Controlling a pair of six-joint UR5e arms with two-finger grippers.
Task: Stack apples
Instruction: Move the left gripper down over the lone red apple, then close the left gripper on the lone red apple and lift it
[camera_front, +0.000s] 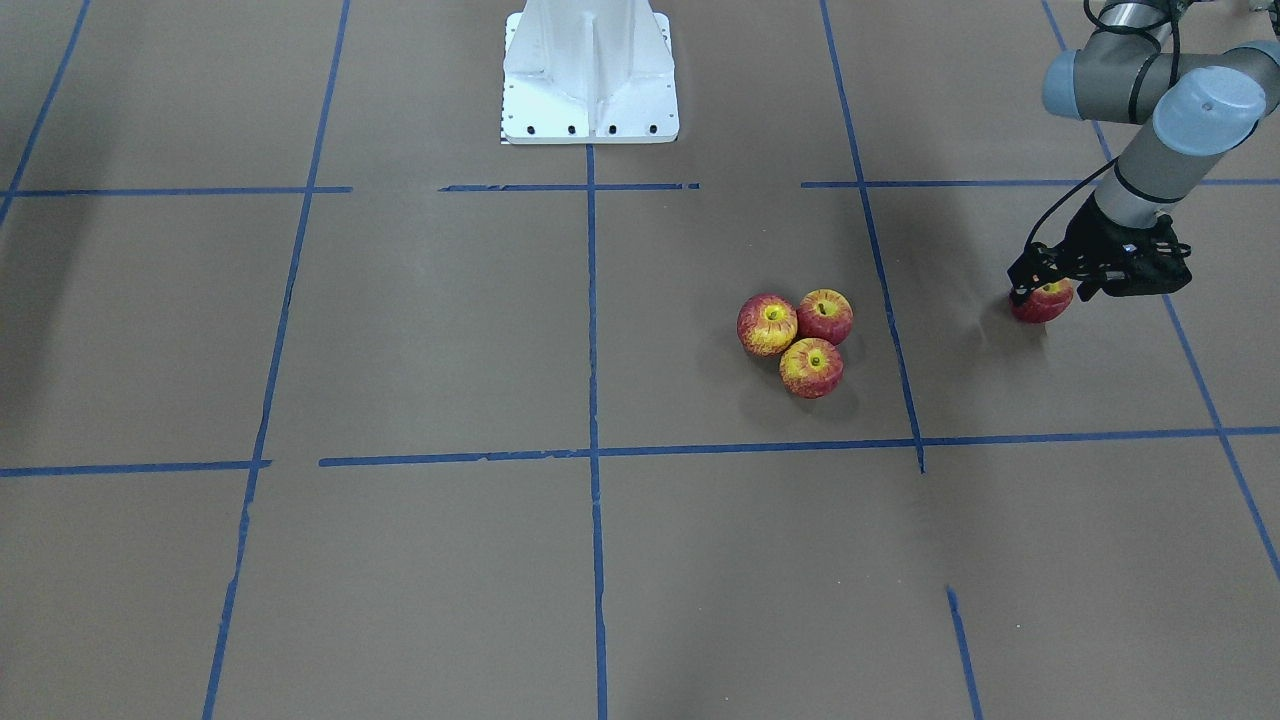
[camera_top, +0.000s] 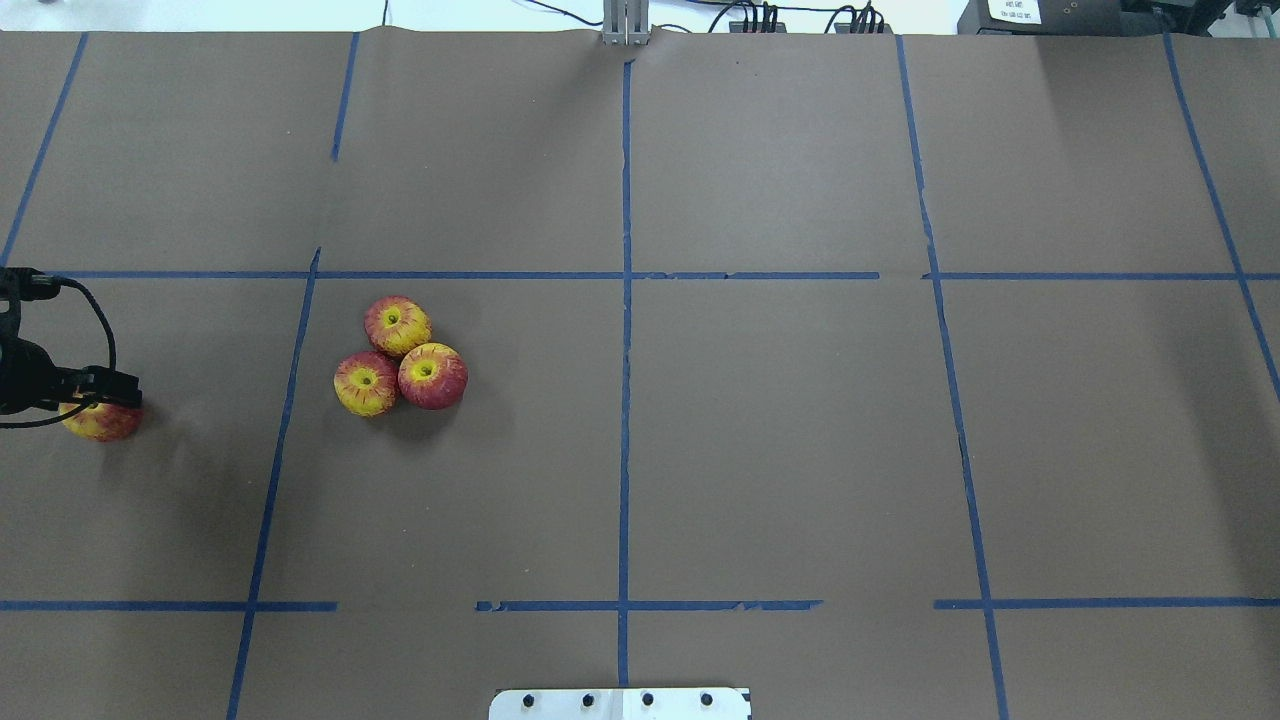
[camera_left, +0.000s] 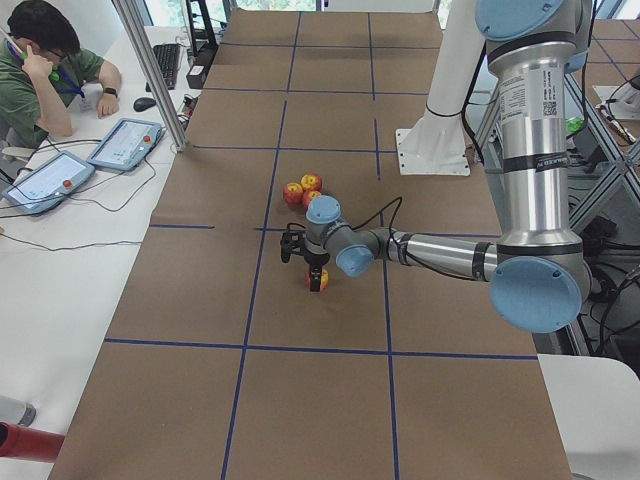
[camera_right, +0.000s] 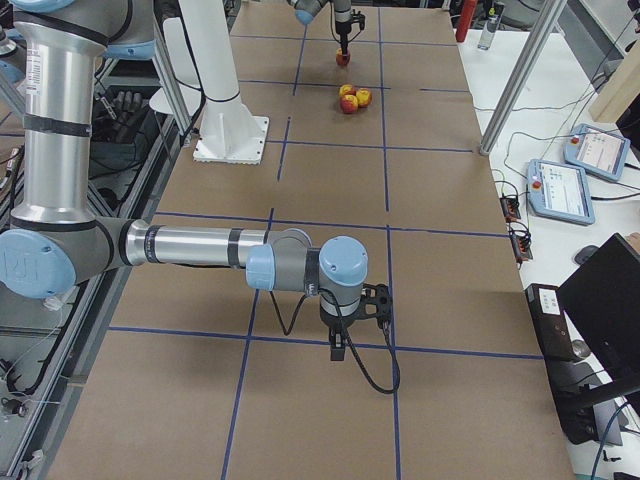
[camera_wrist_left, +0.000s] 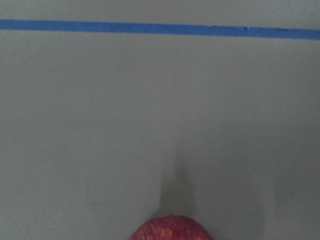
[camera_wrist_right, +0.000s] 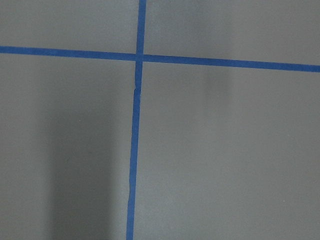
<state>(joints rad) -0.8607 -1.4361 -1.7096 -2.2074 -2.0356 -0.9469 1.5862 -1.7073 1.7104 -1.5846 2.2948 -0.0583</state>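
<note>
Three red-and-yellow apples (camera_front: 796, 336) sit touching in a cluster on the brown table, also in the overhead view (camera_top: 400, 368). A fourth apple (camera_front: 1042, 302) sits apart at the table's left side (camera_top: 100, 421). My left gripper (camera_front: 1050, 290) is down over this apple with a finger on each side, wide open, and the apple is at table level. The left wrist view shows only the apple's top (camera_wrist_left: 171, 228) at the bottom edge. My right gripper (camera_right: 338, 350) shows only in the exterior right view, low over the table; I cannot tell if it is open or shut.
Blue tape lines (camera_top: 625, 350) divide the brown table into squares. The white robot base (camera_front: 590, 70) stands at the robot's side of the table. An operator (camera_left: 45, 60) sits beyond the far edge with tablets (camera_left: 125, 143).
</note>
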